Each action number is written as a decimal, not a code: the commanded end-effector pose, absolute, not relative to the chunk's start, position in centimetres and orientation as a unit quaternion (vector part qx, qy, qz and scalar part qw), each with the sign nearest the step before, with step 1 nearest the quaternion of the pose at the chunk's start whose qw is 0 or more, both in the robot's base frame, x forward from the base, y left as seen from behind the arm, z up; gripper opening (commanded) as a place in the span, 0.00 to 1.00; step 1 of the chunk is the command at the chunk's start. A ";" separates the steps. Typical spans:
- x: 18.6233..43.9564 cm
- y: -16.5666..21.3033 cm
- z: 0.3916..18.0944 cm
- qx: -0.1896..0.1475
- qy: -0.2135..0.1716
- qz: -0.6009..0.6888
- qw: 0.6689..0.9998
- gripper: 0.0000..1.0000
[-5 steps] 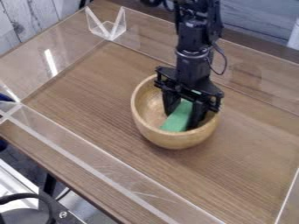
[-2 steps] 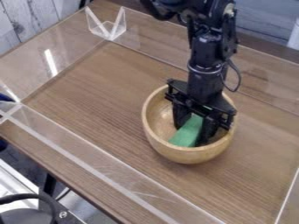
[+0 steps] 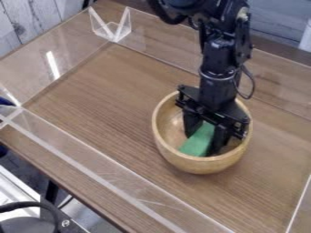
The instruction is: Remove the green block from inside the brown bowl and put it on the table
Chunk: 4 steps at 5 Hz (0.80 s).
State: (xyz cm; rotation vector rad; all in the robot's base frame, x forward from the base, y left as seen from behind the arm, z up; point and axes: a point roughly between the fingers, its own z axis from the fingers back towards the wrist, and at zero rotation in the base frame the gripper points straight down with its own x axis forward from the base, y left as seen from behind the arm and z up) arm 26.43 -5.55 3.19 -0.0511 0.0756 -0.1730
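The brown bowl (image 3: 177,153) sits on the table (image 3: 109,96) at centre right. Inside it lies the green block (image 3: 198,143), tilted against the bowl's inner wall. My gripper (image 3: 212,130) points straight down into the bowl, its black fingers shut on the green block's upper end. The arm rises from the bowl toward the top of the view. The block's top part is hidden behind the fingers.
Clear acrylic walls (image 3: 73,150) edge the tabletop on the left and front. A small clear acrylic piece (image 3: 112,25) stands at the back left. Bare wood lies left of and behind the bowl.
The bowl, the green block and my gripper have all shifted to the right and slightly toward the front. The fingers have stayed shut on the block.
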 end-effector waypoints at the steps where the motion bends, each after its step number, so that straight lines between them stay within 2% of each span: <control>1: 26.8 -6.4 3.7 -0.030 0.023 -0.099 0.994 0.00; 4: 26.5 -6.8 2.8 -0.033 0.033 -0.108 0.993 0.00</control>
